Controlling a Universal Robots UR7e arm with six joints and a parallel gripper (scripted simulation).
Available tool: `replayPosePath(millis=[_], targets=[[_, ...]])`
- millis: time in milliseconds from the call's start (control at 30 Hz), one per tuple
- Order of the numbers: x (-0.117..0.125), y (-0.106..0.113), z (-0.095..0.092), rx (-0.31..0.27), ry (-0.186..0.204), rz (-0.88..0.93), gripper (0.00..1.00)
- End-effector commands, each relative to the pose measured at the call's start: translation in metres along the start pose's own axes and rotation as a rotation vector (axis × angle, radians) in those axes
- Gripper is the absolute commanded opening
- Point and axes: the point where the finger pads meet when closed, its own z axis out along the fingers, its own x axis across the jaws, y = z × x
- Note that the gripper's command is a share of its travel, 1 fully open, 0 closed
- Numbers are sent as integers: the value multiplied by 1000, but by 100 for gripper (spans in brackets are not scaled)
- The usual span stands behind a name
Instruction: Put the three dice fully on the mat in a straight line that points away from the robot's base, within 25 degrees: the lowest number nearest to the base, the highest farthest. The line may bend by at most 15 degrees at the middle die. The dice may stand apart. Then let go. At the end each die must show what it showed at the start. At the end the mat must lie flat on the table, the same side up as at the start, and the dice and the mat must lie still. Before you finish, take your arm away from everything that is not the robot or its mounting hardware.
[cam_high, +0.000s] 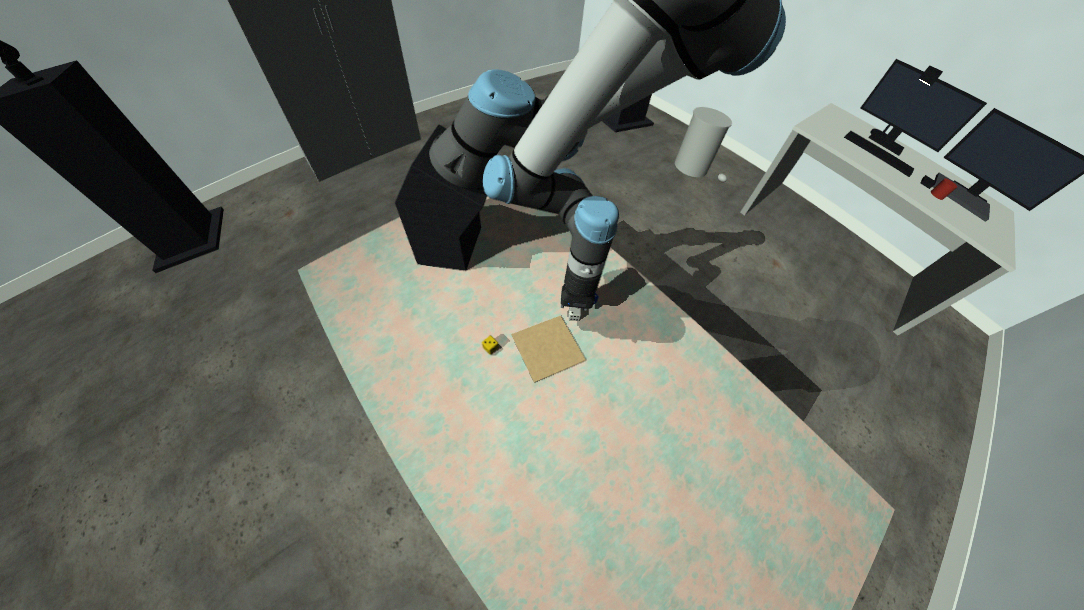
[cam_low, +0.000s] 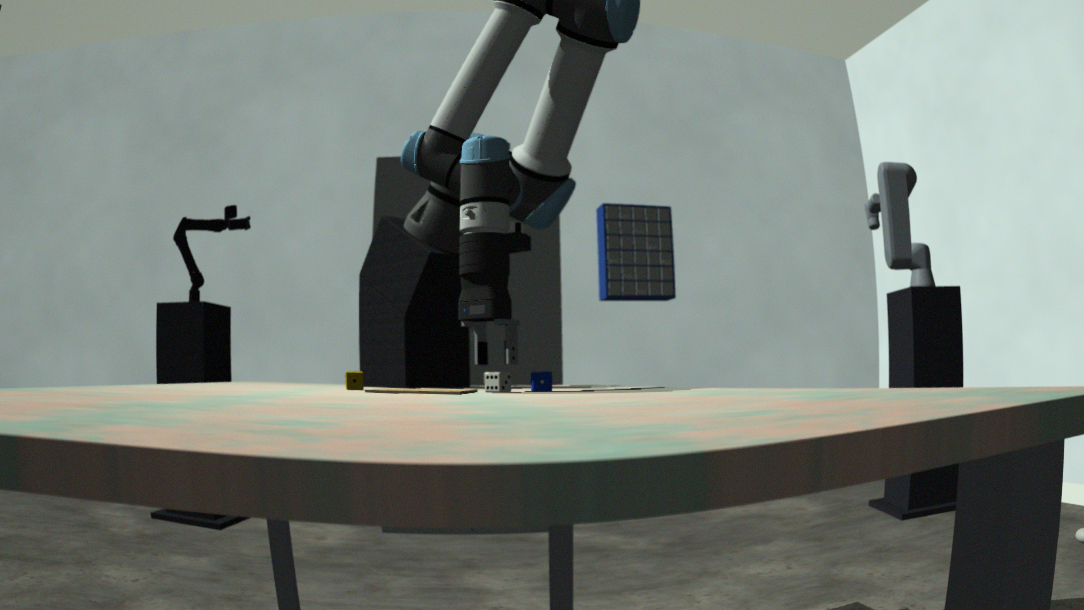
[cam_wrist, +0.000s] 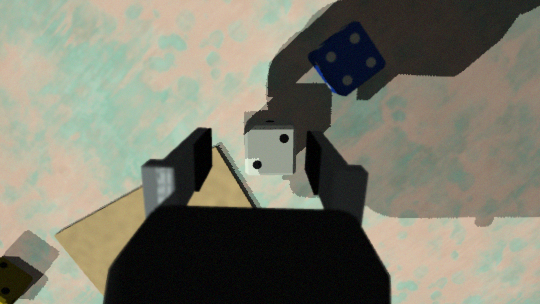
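A tan square mat (cam_high: 548, 348) lies flat on the table. A white die (cam_wrist: 269, 148) showing two stands on the table just off the mat's corner nearest the base; it also shows in the side view (cam_low: 496, 381). My gripper (cam_wrist: 259, 149) is open and hangs just above the white die, which sits between the fingers nearer the right one, in the side view too (cam_low: 494, 355). A blue die (cam_wrist: 348, 57) (cam_low: 540, 380) showing four stands on the table beyond it, off the mat. A yellow die (cam_high: 491, 344) stands on the table left of the mat.
The robot's black base (cam_high: 443, 204) stands at the table's far edge behind the mat. The arm's shadow (cam_high: 682, 303) falls right of the mat.
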Motion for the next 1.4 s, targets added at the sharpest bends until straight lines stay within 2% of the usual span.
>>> replayPosePath(millis=[0, 1000, 1200, 1367], targets=[[0, 0, 0, -1, 0, 0, 100], [1, -1, 0, -1, 0, 0, 100], [6, -7, 0, -1, 0, 0, 100], [20, -25, 0, -1, 0, 0, 100]])
